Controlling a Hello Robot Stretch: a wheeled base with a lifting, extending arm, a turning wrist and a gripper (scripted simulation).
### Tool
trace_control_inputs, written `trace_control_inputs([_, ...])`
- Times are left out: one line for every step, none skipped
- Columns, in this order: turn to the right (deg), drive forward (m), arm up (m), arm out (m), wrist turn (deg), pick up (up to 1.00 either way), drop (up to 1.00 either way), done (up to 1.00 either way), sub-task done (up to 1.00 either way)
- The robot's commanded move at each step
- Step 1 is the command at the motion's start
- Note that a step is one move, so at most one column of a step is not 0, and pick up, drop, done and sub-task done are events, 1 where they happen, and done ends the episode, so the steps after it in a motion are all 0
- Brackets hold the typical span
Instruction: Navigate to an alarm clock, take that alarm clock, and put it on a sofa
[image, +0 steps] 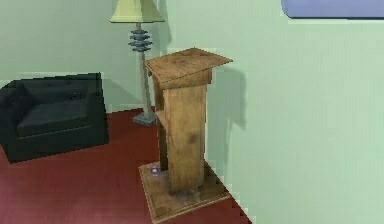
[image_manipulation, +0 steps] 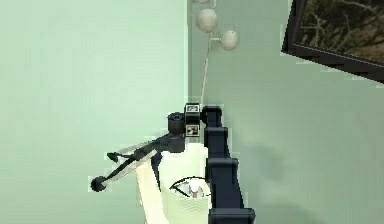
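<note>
In the arm side view the arm (image_manipulation: 226, 178) rises from the bottom edge, right of the middle, with its two white marker squares (image_manipulation: 190, 114) near the frame's centre. The gripper (image_manipulation: 103, 170) reaches down to the lower left, its thin fingers set against the green wall. Just right of the fingers, at the lower middle, is a white rounded thing (image_manipulation: 172, 200) with a dark ring on its face. I cannot tell whether it is the alarm clock, or whether the gripper holds anything. A dark framed picture (image_manipulation: 340, 35) hangs upper right, and pale globes (image_manipulation: 205, 18) sit at the top centre.

In the forward view a wooden stand (image: 185, 110) with a slanted top fills the centre on the red floor (image: 80, 190). A floor lamp (image: 138, 40) stands behind it, and a dark armchair (image: 55, 110) sits at the left
</note>
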Motion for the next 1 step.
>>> trace_control_inputs([0.0, 0.0, 0.0, 0.0, 45.0, 0.0, 0.0, 0.0, 0.0])
